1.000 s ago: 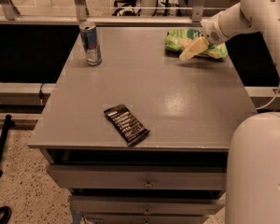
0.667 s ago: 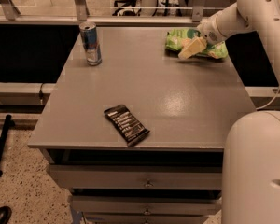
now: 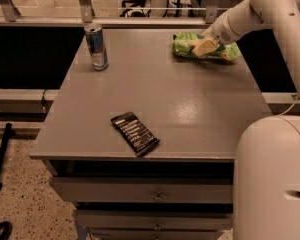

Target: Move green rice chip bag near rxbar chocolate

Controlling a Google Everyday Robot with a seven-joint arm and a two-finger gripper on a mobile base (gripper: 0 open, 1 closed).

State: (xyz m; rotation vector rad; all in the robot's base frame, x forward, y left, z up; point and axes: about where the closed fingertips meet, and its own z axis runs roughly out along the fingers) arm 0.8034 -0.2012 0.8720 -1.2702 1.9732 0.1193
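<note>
The green rice chip bag (image 3: 186, 44) lies flat at the far right of the grey table top (image 3: 165, 94). My gripper (image 3: 206, 46) sits right on top of the bag's middle, with one pale finger (image 3: 204, 47) lying across it. The white arm reaches in from the upper right. The rxbar chocolate (image 3: 135, 133), a flat black bar with white text, lies near the table's front edge, left of centre and far from the bag.
A slim blue-and-silver drink can (image 3: 96, 47) stands upright at the far left of the table. Drawers (image 3: 155, 196) sit below the table's front edge. The robot's white base (image 3: 272, 179) fills the lower right. A railing runs behind the table.
The gripper has stayed on the green bag at the far right, shifting only slightly. The bag has shifted slightly left; the bar and the can have not moved.
</note>
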